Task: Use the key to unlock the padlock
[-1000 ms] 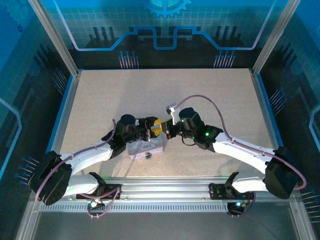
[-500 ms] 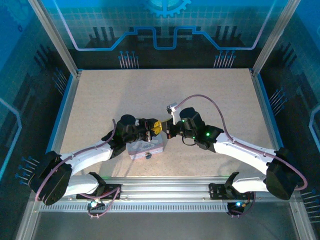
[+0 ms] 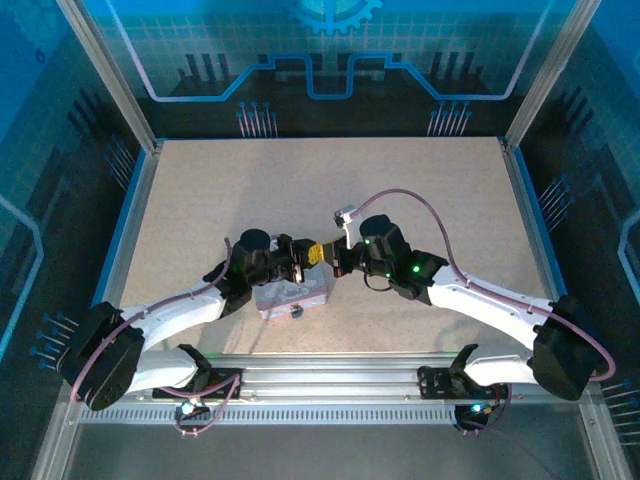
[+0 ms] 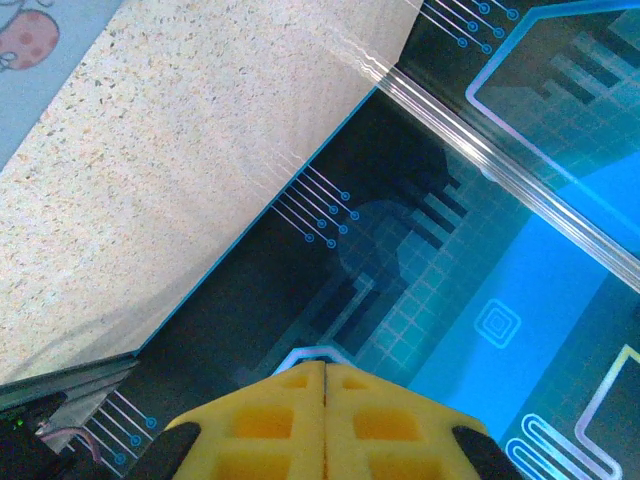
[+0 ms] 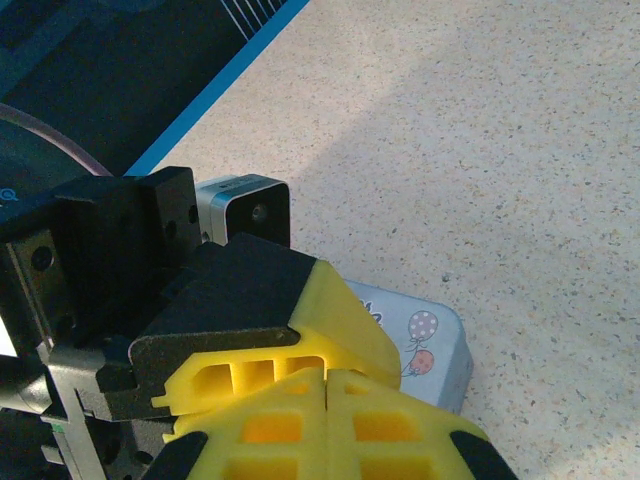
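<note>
My left gripper (image 3: 313,254) and right gripper (image 3: 331,259) meet tip to tip just above the lavender tin box (image 3: 290,297). In the left wrist view the left gripper (image 4: 324,365) has its yellow fingers pressed flat together, with nothing showing between them. The right gripper (image 5: 327,375) is also shut, its tips touching the left gripper's yellow finger (image 5: 345,305). The padlock (image 3: 297,311) is a tiny dark speck at the tin box's near edge. The key is hidden; I cannot tell whether either gripper holds it.
The tin box (image 5: 432,345) lies on the speckled table (image 3: 420,190) near its front edge. Metal rails (image 3: 330,385) run behind the arm bases. Glass enclosure walls (image 4: 520,230) ring the table, and there is bare tabletop toward the back.
The left gripper's yellow fingers have closed from partly open to shut against the right gripper's tips. Both arms have stayed nearly in place.
</note>
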